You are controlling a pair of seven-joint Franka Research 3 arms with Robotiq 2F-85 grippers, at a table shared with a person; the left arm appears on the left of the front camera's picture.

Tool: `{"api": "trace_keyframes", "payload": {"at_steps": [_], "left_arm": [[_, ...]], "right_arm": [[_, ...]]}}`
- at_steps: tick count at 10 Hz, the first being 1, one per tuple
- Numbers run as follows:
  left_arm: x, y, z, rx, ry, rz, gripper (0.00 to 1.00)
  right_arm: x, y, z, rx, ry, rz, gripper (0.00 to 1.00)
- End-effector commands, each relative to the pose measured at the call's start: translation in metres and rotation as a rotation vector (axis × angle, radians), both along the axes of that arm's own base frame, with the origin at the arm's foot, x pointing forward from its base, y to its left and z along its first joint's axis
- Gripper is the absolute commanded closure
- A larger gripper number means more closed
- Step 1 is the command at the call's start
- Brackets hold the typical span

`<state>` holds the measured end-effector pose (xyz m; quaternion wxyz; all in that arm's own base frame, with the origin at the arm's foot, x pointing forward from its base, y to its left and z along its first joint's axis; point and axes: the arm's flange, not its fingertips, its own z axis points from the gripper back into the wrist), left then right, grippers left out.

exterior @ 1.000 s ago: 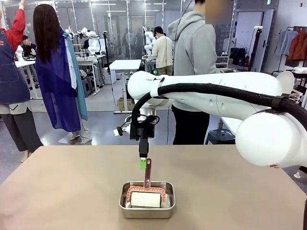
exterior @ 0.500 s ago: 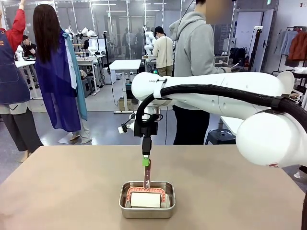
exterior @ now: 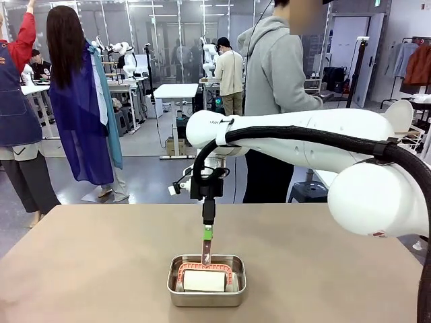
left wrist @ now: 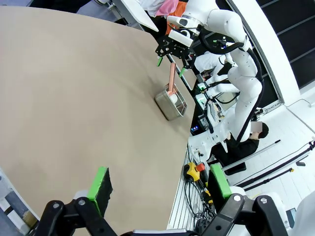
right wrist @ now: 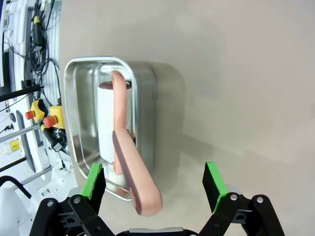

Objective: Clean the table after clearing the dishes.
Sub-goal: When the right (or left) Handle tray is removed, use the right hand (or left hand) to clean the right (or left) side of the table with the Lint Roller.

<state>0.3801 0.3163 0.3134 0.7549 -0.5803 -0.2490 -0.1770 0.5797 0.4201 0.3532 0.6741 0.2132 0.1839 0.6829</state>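
Seen edge-on from the front, the right gripper [exterior: 207,233] hides its gap. Its wrist view shows it spread wide and touching nothing, with the lint roller's pink handle [right wrist: 130,162] rising between the fingers. Just below, the steel pan [right wrist: 71,108] holds the white roll [right wrist: 106,118]. The left gripper [left wrist: 160,181], also spread and empty, hangs over the table [left wrist: 74,88] edge.

Wide matte taupe-brown tabletop [exterior: 87,269] spread before me, flat and level, rounded corners at its far side, smooth even surface, reaching from my side to the far edge
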Motion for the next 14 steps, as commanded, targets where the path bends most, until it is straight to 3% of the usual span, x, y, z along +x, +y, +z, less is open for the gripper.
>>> {"api": "trace_keyframes", "payload": {"at_steps": [1,3,5,6,8,12,14], "left_arm": [[-0.006,-0.003,0.004,0.003,0.008,0.005,0.0],[-0.006,-0.003,0.004,0.003,0.008,0.005,0.0],[-0.006,-0.003,0.004,0.003,0.008,0.005,0.0],[-0.006,-0.003,0.004,0.003,0.008,0.005,0.0],[-0.006,-0.003,0.004,0.003,0.008,0.005,0.0],[-0.006,-0.003,0.004,0.003,0.008,0.005,0.0],[-0.006,-0.003,0.004,0.003,0.008,0.005,0.0]], "right_arm": [[0.003,0.007,-0.001,-0.01,0.058,0.036,0.0],[0.002,0.006,-0.001,-0.002,0.061,0.027,0.0],[0.003,0.009,-0.002,-0.001,0.066,0.019,0.25],[0.003,0.009,-0.003,-0.003,0.066,0.016,0.67],[0.003,0.009,-0.003,-0.004,0.066,0.015,1.0],[-0.003,0.007,0.003,0.001,0.084,-0.007,1.0],[-0.024,0.0,0.018,-0.069,0.099,-0.052,1.0]]}}
